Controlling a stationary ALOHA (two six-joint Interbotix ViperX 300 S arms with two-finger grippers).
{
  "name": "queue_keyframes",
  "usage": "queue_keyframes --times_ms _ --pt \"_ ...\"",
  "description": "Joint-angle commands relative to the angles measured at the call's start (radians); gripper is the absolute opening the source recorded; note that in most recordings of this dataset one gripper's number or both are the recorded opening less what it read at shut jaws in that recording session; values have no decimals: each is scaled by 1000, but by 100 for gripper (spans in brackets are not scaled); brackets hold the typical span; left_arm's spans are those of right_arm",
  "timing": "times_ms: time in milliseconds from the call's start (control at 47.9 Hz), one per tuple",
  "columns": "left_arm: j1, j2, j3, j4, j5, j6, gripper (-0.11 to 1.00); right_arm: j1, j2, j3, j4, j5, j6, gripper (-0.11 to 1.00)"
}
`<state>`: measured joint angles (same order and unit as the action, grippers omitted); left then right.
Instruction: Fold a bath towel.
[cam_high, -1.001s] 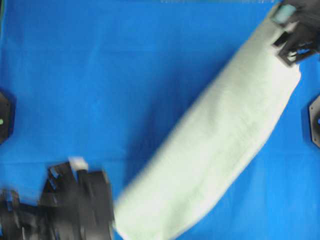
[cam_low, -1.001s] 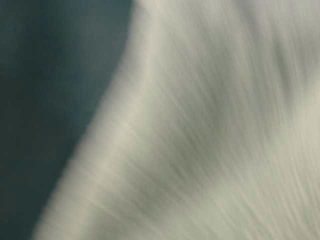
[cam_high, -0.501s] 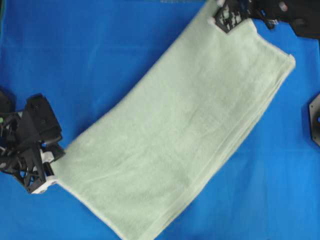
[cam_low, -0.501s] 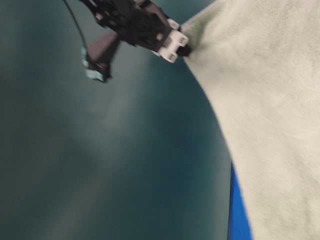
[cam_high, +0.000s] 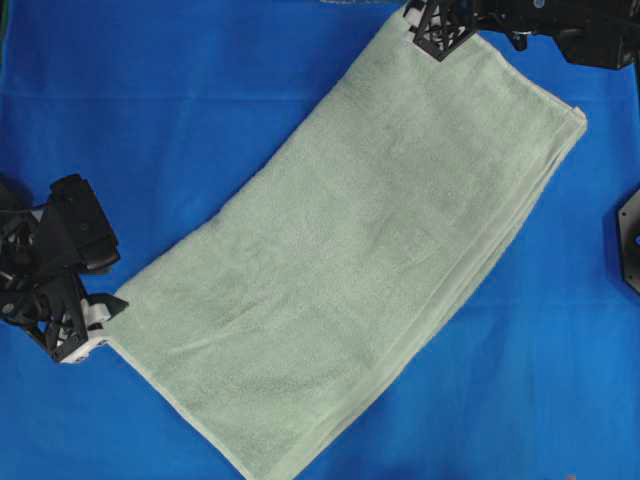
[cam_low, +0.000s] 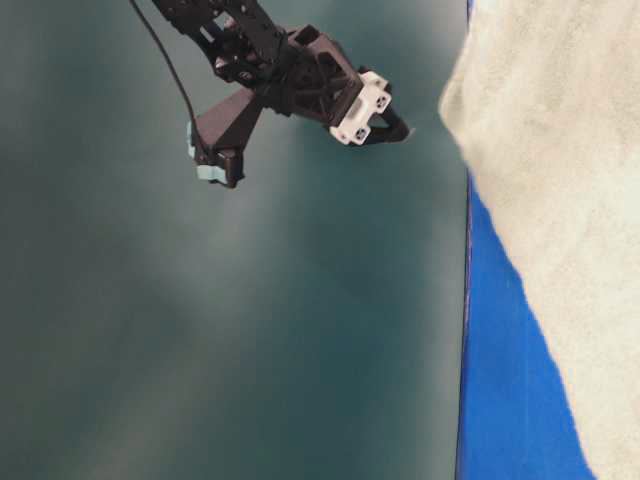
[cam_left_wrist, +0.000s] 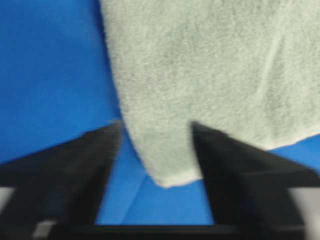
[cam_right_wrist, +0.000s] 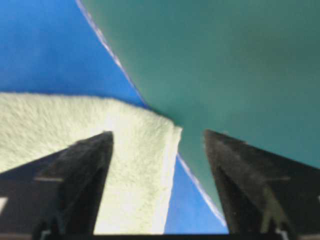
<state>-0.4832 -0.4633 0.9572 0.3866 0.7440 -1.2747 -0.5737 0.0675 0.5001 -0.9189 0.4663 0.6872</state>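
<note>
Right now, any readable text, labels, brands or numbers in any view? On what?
None readable in any view.
bath towel: plain terry, no tag or print showing.
blue cloth: plain.
left claw and right claw: black with white parts, no legible markings.

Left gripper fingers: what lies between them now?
In the left wrist view, a corner of the bath towel lies between the open fingers of the left gripper, with bare blue cloth beside it.
</note>
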Motion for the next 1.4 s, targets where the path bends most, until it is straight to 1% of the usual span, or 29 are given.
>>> queue_keyframes --times_ms 0,63,104,188,313,334,396,459,521,563,647,751,876,1126,1252,1377 --pt "3 -17 -8 3 9 11 71 -3 -60 11 15 54 -2 68" --pt "3 -34 -8 3 20 14 84 -3 -112 46 57 112 -9 62" --pt "3 -48 -8 3 31 15 88 -3 -149 71 86 143 -21 61" --pt "3 -86 -8 3 58 15 87 -2 -227 127 160 196 -77 62" --pt "8 -129 -3 3 89 17 86 -2 -336 209 318 267 -196 62" --pt "9 -135 0 3 91 17 86 -2 -359 227 354 281 -225 62" --pt "15 -147 5 3 91 28 86 -3 -397 259 425 304 -282 62" --pt "21 -155 6 3 91 48 86 -3 -426 282 479 321 -330 62" --pt "29 -153 6 3 89 69 86 -6 -445 296 514 325 -360 62" --pt "35 -152 5 3 89 84 86 -9 -448 299 525 328 -368 62" --pt "49 -146 2 3 86 104 86 -25 -443 298 525 308 -376 62" --pt "58 -138 0 3 71 112 86 -48 -416 299 525 229 -383 62" --pt "58 -135 0 3 57 112 86 -72 -337 308 526 140 -387 62" --pt "58 -120 -3 3 55 112 86 -166 -114 314 525 -37 -420 62" --pt "58 -109 -5 3 55 110 86 -215 -35 319 525 -80 -431 62" --pt "58 -104 -6 3 55 110 86 -230 -6 331 531 -83 -431 62"
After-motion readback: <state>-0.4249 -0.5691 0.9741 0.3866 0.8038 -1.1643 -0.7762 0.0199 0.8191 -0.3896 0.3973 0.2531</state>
